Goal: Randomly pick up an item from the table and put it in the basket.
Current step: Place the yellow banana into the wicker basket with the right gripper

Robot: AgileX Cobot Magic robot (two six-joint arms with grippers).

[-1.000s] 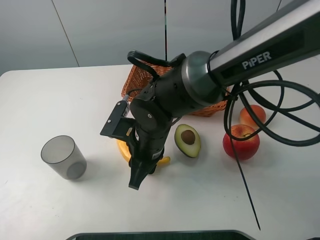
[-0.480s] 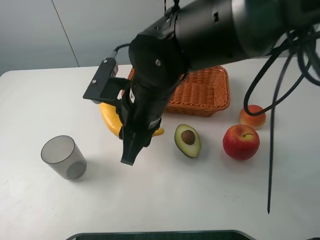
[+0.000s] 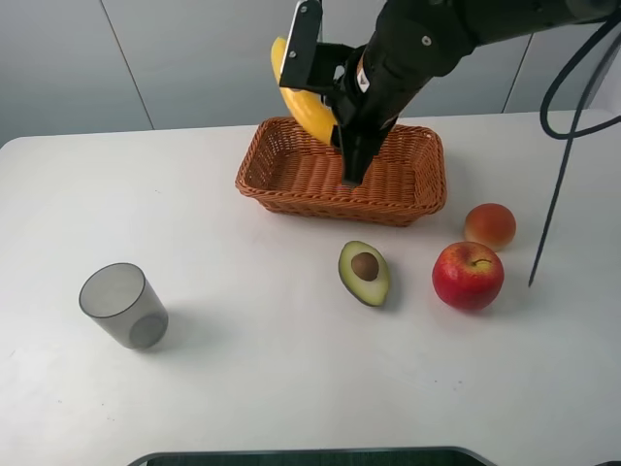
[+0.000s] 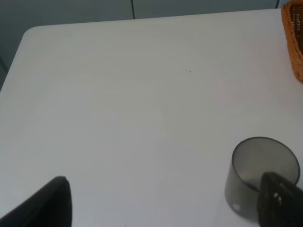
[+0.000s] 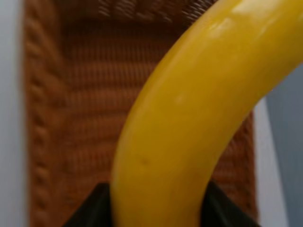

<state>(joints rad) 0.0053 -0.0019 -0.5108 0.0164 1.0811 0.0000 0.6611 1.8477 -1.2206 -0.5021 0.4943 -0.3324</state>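
Because my right gripper (image 3: pixel 342 136) is clamped on the long curved yellow banana (image 3: pixel 303 109), I judge it light, slick-skinned and easily bruised, best gripped mid-curve.

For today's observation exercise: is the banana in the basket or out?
Out: the right gripper holds the banana in the air above the basket.

Bright, even overhead light; white table (image 3: pixel 291 388) slightly washed out. Soft short shadows beside grey cup (image 3: pixel 122 304), avocado half (image 3: pixel 365 273) and apple (image 3: pixel 468 275), falling toward worktop's right edge. Right wrist view: banana (image 5: pixel 180 127) close, blurred, small glare spots; basket (image 5: pixel 66 118) weave soft. Left wrist view dimmer, greyish.
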